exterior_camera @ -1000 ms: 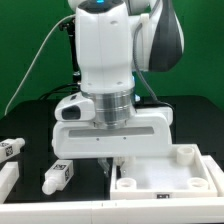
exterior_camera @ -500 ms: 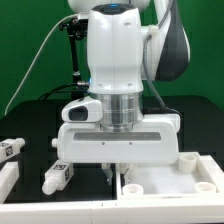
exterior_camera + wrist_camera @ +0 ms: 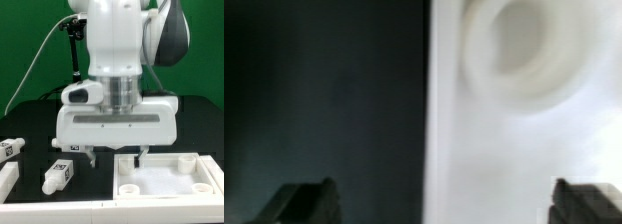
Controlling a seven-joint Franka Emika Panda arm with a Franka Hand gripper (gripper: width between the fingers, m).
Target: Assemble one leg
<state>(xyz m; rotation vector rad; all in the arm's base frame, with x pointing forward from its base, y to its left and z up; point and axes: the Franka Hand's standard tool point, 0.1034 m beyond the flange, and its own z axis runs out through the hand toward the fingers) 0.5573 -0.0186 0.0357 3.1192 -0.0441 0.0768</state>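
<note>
We see the gripper (image 3: 115, 154) hovering over the edge of the tabletop piece (image 3: 165, 186), fingers (image 3: 91, 152) spread wide and empty, while the leg (image 3: 58, 176) lies on the black table (image 3: 32, 128) off to the exterior view's left.

Nothing stands between the spread fingers of the gripper (image 3: 116, 153); just beneath it rises the tabletop (image 3: 170, 184), and a leg (image 3: 58, 176) lies lower, off to one side.

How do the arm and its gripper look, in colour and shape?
The arm is glossy white and rounded, with a dark grey joint cover and a ribbed silver ring. The gripper has a wide white blocky body and two thin dark fingers.
</note>
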